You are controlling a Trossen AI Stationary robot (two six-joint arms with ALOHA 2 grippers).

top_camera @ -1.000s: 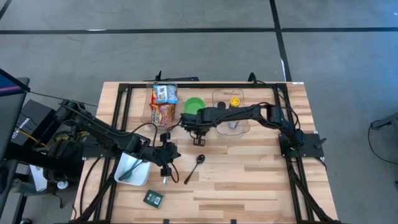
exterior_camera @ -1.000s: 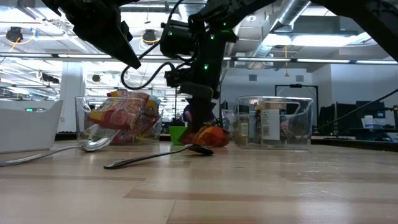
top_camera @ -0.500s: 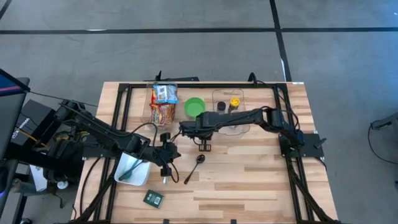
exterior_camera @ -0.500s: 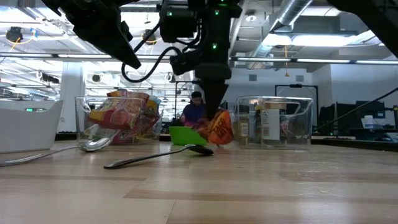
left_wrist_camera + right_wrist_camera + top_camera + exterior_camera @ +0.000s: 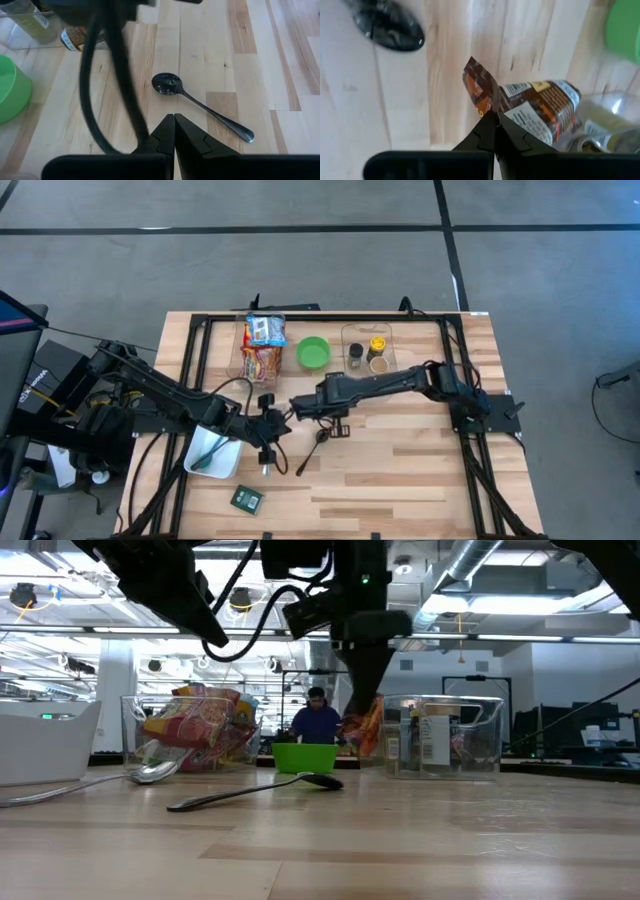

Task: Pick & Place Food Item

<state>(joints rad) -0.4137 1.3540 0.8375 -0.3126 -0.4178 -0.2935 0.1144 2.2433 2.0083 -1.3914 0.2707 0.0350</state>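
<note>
Snack packet held above the tabletop by the right gripper.
The orange-brown snack packet (image 5: 520,107) hangs clear of the tabletop (image 5: 400,470), pinched at one corner by the closed right gripper (image 5: 492,116), above the spoon (image 5: 312,448) and near the green bowl (image 5: 304,757). The left gripper (image 5: 174,120), closed and empty, hovers beside the spoon.

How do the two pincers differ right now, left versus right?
The right pincer is shut on an orange-brown snack packet, lifted clear of the wooden table; the left pincer is shut on nothing. The right pincer hangs near the table's middle, close to the dark metal spoon; the left pincer sits lower left of it, beside the white bin. Both are fully closed.
</note>
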